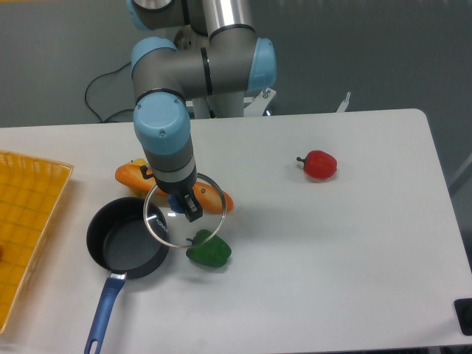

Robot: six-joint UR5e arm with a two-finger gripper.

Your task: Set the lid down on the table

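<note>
The lid [200, 223] is a round clear glass disc with a thin metal rim and a blue knob. It hangs in the air, slightly tilted, over the pot's right edge and a green pepper. My gripper [184, 204] is shut on the lid's blue knob from above. The white table [332, 251] lies below. The dark pot [125, 237] with a blue handle stands open just left of the lid.
A green pepper [209, 252] lies under the lid's lower right edge. An orange bread-like item [134, 175] lies behind the gripper. A red pepper [319, 164] sits to the right. A yellow grid tray [26, 221] is at the left edge.
</note>
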